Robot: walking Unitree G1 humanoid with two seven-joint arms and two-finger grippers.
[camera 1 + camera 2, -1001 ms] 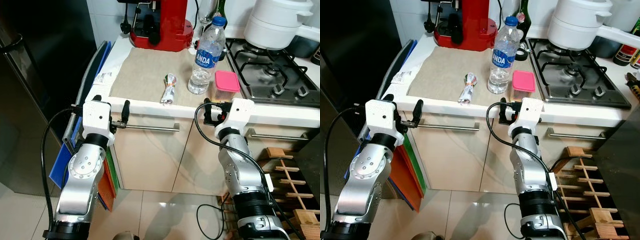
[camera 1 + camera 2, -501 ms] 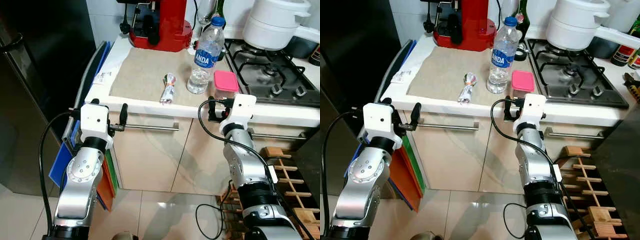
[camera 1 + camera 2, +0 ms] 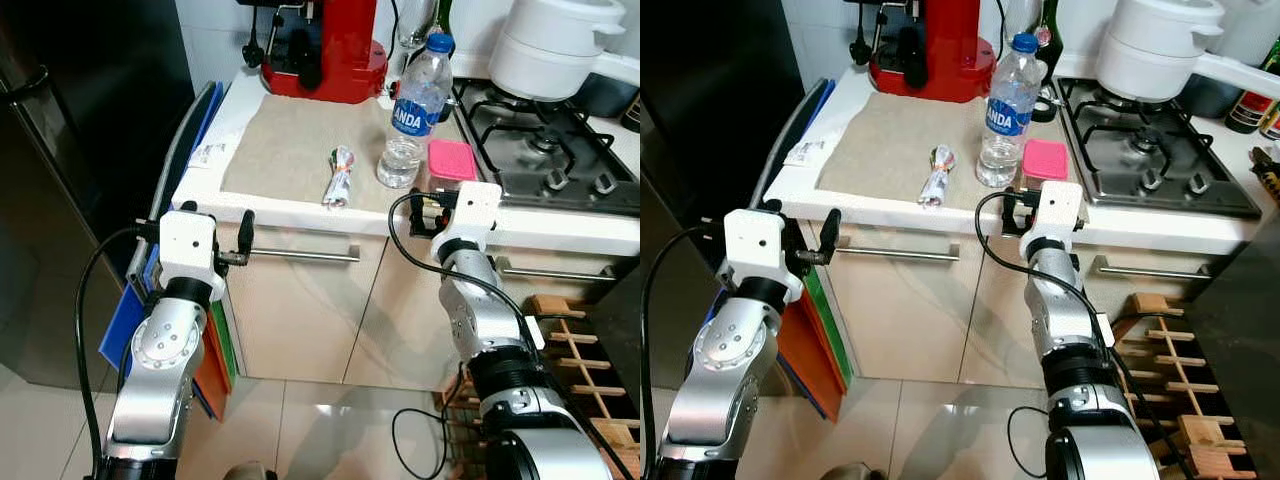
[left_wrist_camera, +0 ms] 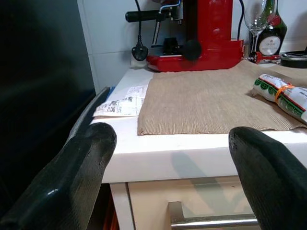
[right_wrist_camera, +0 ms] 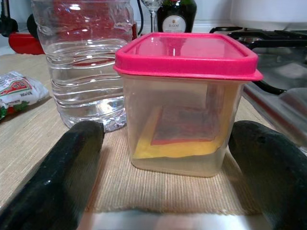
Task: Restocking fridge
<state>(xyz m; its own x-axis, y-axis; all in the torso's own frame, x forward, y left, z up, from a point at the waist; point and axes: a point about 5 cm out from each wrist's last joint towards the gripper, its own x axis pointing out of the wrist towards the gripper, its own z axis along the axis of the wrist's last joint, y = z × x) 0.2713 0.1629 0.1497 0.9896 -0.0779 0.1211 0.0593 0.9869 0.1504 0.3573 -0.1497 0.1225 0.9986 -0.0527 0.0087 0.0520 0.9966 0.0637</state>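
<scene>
On the beige mat [image 3: 290, 140] on the counter stand a clear water bottle [image 3: 412, 110] and a small tub with a pink lid [image 3: 452, 160]. A wrapped food packet [image 3: 340, 178] lies to their left. My right gripper [image 3: 426, 212] is open at the counter's front edge, level with the tub [image 5: 184, 100], which sits just beyond its two fingers [image 5: 62, 182]. The bottle [image 5: 86, 62] is beside the tub. My left gripper [image 3: 240, 235] is open and empty in front of the counter edge, above the drawer handle [image 3: 300, 256]. The packet [image 4: 283, 93] lies beyond it.
A black fridge [image 3: 70, 150], shut, stands to the left of the counter. A red coffee machine [image 3: 325, 50] and a wine glass are at the back. A gas hob [image 3: 540, 145] with a white pot [image 3: 555, 45] is on the right. Coloured boards [image 3: 135, 310] lean beside the cabinet, and a wooden rack [image 3: 580, 350] sits low right.
My right gripper has edged closer to the pink-lidded tub. The left arm has hardly moved.
</scene>
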